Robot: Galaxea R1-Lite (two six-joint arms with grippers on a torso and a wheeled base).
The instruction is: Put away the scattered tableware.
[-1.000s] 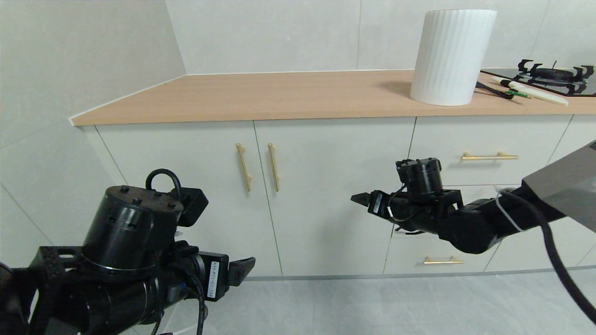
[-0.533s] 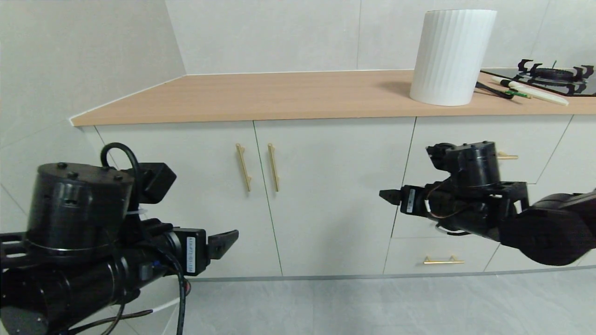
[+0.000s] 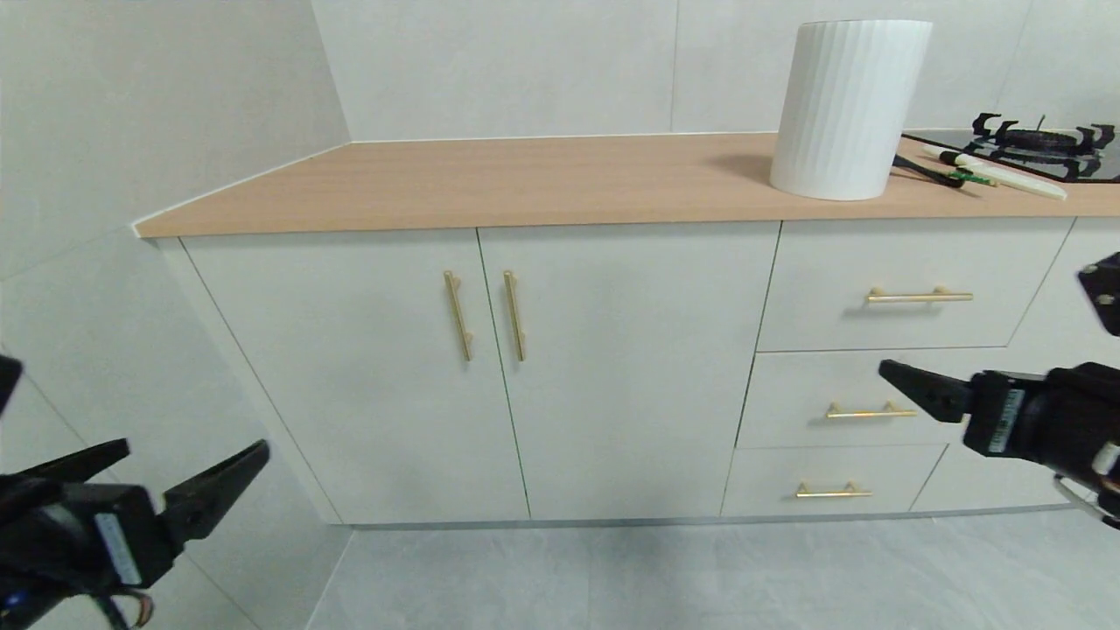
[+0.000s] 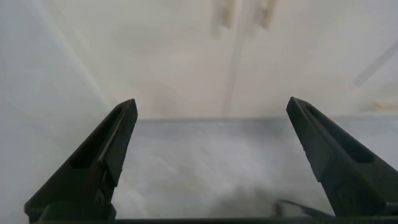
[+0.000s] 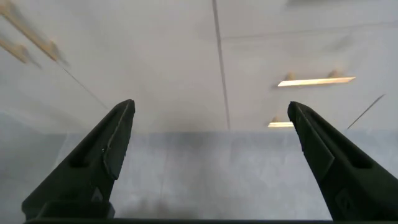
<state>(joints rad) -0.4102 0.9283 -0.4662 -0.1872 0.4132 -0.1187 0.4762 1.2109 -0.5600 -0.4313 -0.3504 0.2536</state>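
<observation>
item under inspection: the tableware lies on the countertop [image 3: 490,179] at its right end. it is a long white-handled utensil [image 3: 1006,173], a black utensil [image 3: 927,169] and a small green piece [image 3: 978,178] between them. all lie flat and close together. the black utensil's near end runs up to the base of the white ribbed container [image 3: 849,109]; contact cannot be confirmed. the hob grate [image 3: 1041,138] stands just beyond the group.

right gripper [image 5: 210,104]: fingers spread wide, nothing between them. it hangs in front of the drawers [image 3: 910,262] at the level of the middle handle, below the counter edge and well apart from the tableware.

left gripper [image 3: 198,446]: fingers likewise spread wide and empty, low on the far left near the wall, the farther of the two from the work.

assessment: no item has been picked up; the task looks to be at its start.

hazards:
- an upward reach from below could catch a drawer handle or the counter lip.
- the container is tall and stands just beside the utensils; a wide-open finger could tip it.
- the utensils are thin and flat, so they would likely skid toward the grate rather than lift.
- the crowded pieces invite a double pick.
</observation>
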